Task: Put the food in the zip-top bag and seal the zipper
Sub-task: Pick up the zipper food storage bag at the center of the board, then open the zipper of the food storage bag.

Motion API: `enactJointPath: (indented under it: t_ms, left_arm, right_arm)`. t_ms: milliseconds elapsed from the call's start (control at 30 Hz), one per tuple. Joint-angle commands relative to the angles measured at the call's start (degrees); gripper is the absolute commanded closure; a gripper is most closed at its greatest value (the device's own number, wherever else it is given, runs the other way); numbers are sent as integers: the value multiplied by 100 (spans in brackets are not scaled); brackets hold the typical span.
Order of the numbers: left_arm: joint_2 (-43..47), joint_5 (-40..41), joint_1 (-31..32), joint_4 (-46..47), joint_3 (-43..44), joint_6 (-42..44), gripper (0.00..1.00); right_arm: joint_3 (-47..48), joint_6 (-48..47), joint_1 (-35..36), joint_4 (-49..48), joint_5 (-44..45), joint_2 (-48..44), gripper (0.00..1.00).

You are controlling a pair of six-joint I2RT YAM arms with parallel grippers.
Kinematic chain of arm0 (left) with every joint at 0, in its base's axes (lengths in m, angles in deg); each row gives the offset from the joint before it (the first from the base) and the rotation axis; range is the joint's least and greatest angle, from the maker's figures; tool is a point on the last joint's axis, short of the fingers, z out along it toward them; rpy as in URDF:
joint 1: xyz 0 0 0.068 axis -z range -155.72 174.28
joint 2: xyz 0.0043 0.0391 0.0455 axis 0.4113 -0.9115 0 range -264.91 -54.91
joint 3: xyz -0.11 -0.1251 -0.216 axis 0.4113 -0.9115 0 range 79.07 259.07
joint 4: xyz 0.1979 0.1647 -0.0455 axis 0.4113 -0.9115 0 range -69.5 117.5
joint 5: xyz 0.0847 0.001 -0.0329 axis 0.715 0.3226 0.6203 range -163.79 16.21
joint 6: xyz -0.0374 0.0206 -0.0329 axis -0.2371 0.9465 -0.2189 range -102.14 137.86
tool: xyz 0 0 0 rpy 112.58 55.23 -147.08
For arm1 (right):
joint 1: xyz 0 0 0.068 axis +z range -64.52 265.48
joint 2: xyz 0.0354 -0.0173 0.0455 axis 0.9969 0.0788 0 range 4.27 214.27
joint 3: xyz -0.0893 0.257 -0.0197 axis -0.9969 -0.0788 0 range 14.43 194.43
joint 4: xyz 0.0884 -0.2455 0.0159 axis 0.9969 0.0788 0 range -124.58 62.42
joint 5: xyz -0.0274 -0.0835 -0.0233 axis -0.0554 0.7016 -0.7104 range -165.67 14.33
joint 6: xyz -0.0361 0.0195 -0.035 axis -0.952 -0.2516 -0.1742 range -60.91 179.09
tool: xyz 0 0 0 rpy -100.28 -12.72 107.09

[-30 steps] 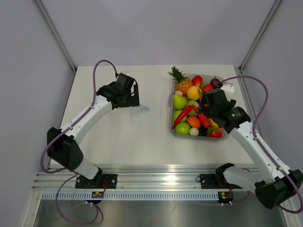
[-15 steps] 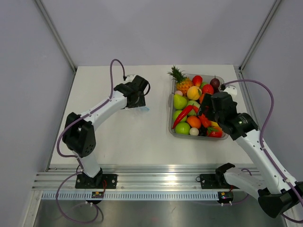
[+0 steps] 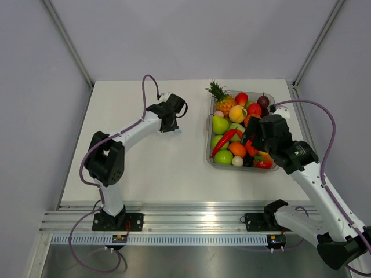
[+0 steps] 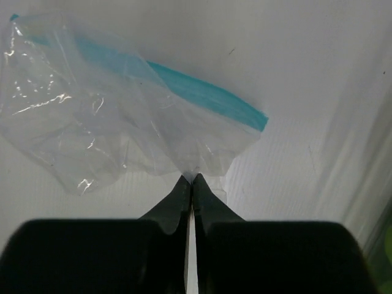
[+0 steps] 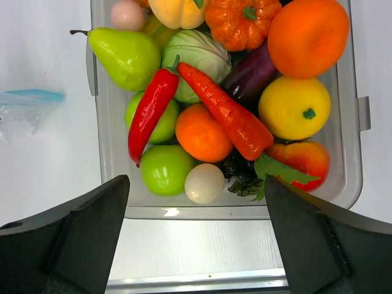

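Observation:
The zip-top bag (image 4: 110, 122) lies crumpled on the white table, its light-blue zipper (image 4: 202, 98) running along the far edge. My left gripper (image 4: 192, 179) is shut on the bag's near edge, pinching a fold of clear plastic. In the top view the left gripper (image 3: 171, 127) sits by the bag (image 3: 176, 132). The red chili pepper (image 5: 150, 113) and an orange carrot-like piece with green leaves (image 5: 226, 113) lie in the clear tray (image 5: 101, 159). My right gripper (image 5: 196, 180) hangs open above the tray's near side, holding nothing.
The tray (image 3: 210, 152) also holds green apples (image 5: 165, 168), a pear (image 5: 125, 55), a white egg (image 5: 205, 182), a lemon (image 5: 294, 107), oranges, an eggplant and a pineapple (image 3: 223, 99). Grey walls enclose the table; a metal rail runs along the near edge.
My left arm moved down and to the right over the bag and its gripper closed from wide open onto the bag's edge. The right gripper shifted slightly over the tray and stayed open.

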Motion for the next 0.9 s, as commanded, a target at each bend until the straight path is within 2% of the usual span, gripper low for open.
enactJointPath:
  t_ms: [0,67,100,167,200,267,333,367,433,500,533,567,700,867]
  left_arm:
    - [396,-685,-104,533,-90,308,100]
    - [713,-1117,-148,655,-169,529,100]
    - [888,-1720,-218,691,-256,730,100]
    - [1451,-2391,-306,849,-362,899,100]
    - [1670,-3133,-428,911,-424,1004,100]
    - [2241,-3780,-595,1208,-678,1048,100]
    - [2567,-4781,-719,1516,-1037,996,100]
    - [2856,-5080,-841,1892,-1170,935,100]
    - [3051,-5985,-930,2272,-1390,707,100]
    - [3245,-6888,-1106,3436,-1977,243,100]
    - [3298,-7172,-1158,3443,-1980,49,100]
    - [3350,-7401,-1229,4130,-2250,-145,100]
    - [3368,-8342,-1282,5646,-2699,-1067,100]
    - [3412,-8765,-1282,6913,-2903,-1631,100]
  right_arm:
    - [-23,11,6,-24,-204,-111,1]
    - [-6,-59,-3,-77,-518,-93,1]
    - [20,-86,6,-146,-625,-67,1]
    - [73,-69,6,-226,-975,-23,0]
    - [108,-51,6,-426,-1117,-14,1]
    - [135,37,-3,-708,-1607,-5,1]
    - [144,247,-3,-1165,-1882,65,1]
    - [144,309,-3,-1323,-2388,100,0]
    - [100,563,6,-1745,-2708,196,1]
    - [30,791,-3,-2061,-3059,232,0]
    - [-5,862,-3,-2150,-3113,241,0]
    - [-67,924,6,-2247,-3157,241,1]
    - [-269,1415,-3,-2869,-3508,284,1]
    - [-637,1935,6,-3398,-3659,337,4]
